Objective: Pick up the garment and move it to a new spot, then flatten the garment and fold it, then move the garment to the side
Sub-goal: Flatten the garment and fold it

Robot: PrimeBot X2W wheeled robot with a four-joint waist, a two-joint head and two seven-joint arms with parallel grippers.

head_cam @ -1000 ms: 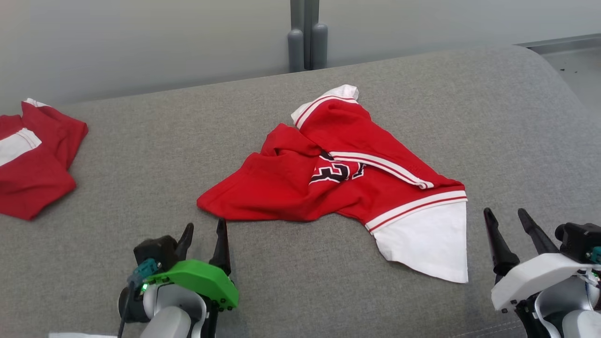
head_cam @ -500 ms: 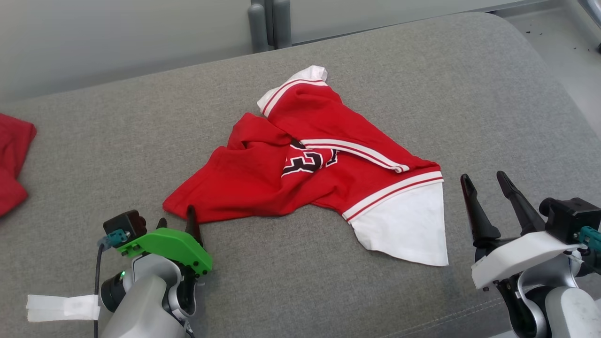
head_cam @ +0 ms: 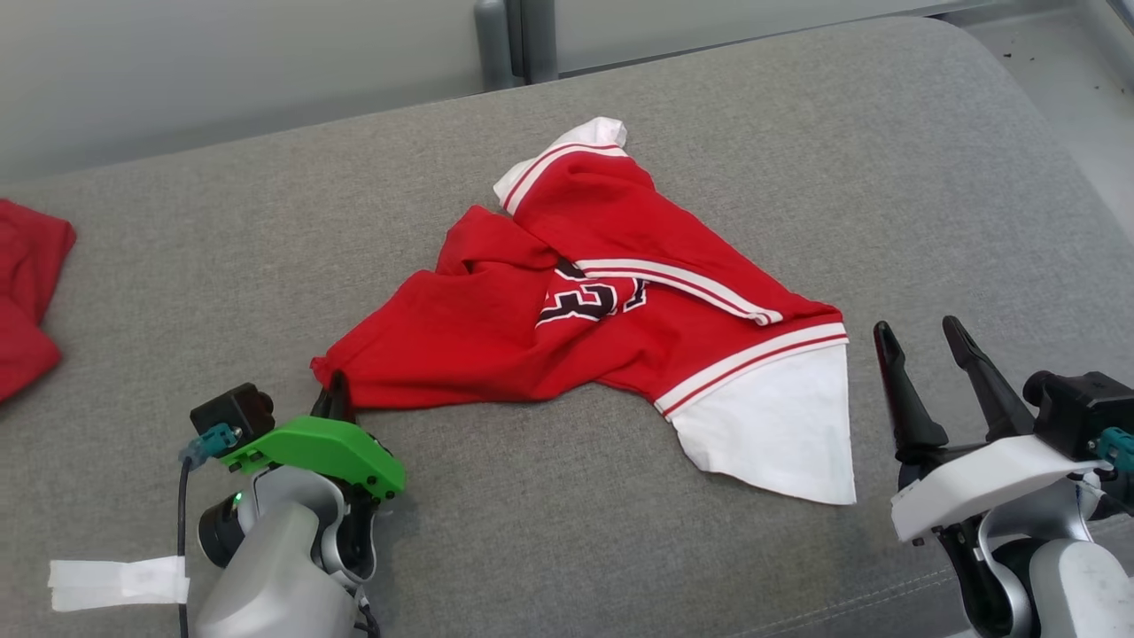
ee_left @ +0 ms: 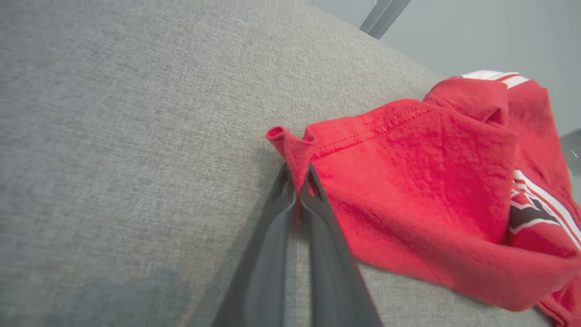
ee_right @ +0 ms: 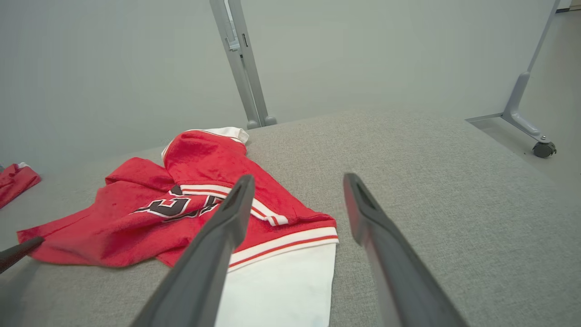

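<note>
head view: broad grey woven cushion (head_cam: pixel 177 266), rounded far corner; crumpled red knit garment (head_cam: pixel 496 346) at its middle, white striped trim, white triangular panel, black numerals; second red cloth (head_cam: pixel 27 301) at left edge; left wrist view adds stitched hem corner bunched up, left gripper (ee_left: pixel 297 179) clamped on it; right gripper (head_cam: pixel 917 324) fingers apart, beside white panel, not touching

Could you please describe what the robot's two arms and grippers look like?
Both have two long, dark, tapering fingers on pale grey forearms. The left gripper wears a green cover, with a teal plug, black cable and white tape tag; the right gripper wears a white cover and teal connector.
</note>
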